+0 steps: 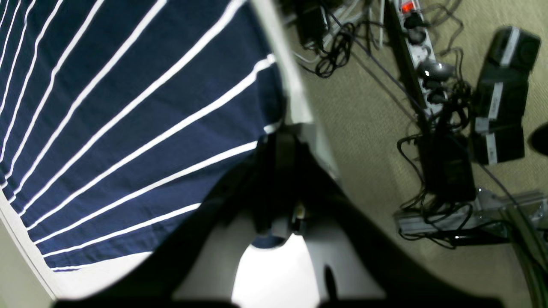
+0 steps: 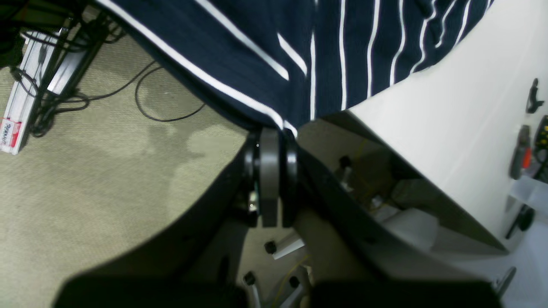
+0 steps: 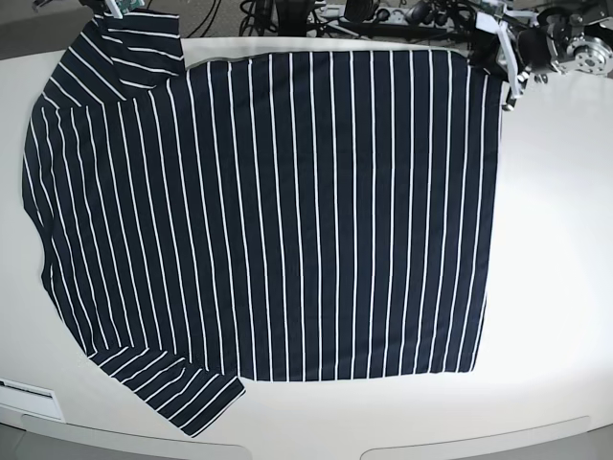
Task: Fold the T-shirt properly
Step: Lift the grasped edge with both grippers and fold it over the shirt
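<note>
The T-shirt point(image 3: 268, 211), dark navy with thin white stripes, lies spread flat on the white table point(image 3: 556, 240), with its sleeves at the left and its hem at the right. My left gripper point(image 3: 506, 69) is at the shirt's far right corner. In the left wrist view the gripper point(image 1: 280, 143) is shut on the edge of the shirt point(image 1: 128, 128) at the table's edge. My right gripper point(image 3: 110, 8) is at the far left sleeve. In the right wrist view the gripper point(image 2: 272, 137) is shut on the shirt's point(image 2: 342, 51) sleeve, which hangs past the table's edge.
Beyond the table's far edge is carpet with cables, a power strip point(image 1: 413, 34), black boxes point(image 1: 501, 98) and an aluminium frame point(image 2: 25, 98). Small tools point(image 2: 524, 152) lie on the table. A white label point(image 3: 29, 398) sits at its front left.
</note>
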